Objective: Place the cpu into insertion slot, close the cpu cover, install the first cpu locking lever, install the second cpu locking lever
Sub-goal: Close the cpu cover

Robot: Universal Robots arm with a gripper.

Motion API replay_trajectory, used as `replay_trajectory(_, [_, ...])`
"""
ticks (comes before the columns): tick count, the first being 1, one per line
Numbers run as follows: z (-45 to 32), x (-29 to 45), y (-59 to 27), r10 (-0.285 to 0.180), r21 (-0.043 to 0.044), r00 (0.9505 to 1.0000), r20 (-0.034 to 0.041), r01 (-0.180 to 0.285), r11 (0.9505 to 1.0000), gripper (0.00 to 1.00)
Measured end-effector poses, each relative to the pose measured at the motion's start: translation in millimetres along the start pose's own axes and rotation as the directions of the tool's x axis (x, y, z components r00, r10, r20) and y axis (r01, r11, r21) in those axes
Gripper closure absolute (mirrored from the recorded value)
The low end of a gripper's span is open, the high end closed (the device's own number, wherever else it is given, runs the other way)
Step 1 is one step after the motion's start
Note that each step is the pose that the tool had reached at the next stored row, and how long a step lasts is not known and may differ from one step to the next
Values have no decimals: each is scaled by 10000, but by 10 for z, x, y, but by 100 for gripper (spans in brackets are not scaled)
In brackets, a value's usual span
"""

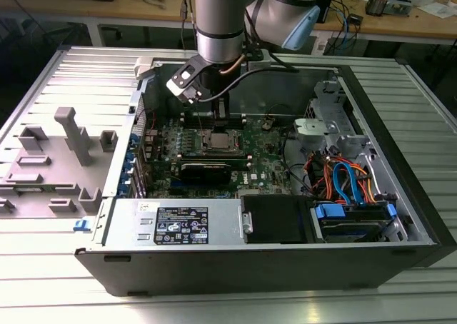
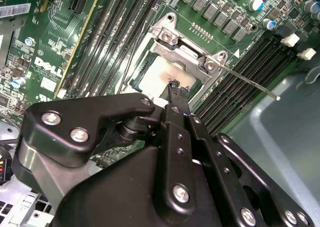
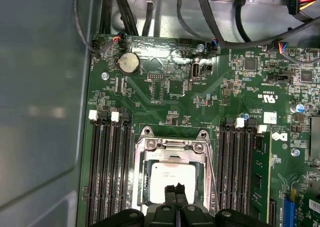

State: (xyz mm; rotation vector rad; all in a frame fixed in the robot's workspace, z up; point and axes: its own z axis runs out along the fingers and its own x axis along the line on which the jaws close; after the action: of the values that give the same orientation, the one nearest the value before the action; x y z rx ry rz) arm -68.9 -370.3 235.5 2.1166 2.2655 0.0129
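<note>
One flat square cpu point(image 3: 172, 176) sits in the slot point(image 3: 147, 179) on the green board point(image 3: 165, 92). Its dull grey metal top shows through the window of the cover point(image 3: 172, 146), which seems to lie down around it. The tool point(image 3: 174, 189) hangs just over one edge of the cpu, black tips pressed together with nothing between them. I judge the chip light, stiff and fragile on its underside, best taken by its edges. The cover looks like thin, springy stamped steel, best pushed at its rim. A thin wire lever point(image 2: 250, 83) sticks out free over the memory slots point(image 2: 235, 99).
</note>
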Motion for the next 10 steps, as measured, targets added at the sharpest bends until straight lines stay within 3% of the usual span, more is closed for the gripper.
replay_trajectory(10, [14, 2, -37, 1, -1, 10000, -31, -1, 10000, 89])
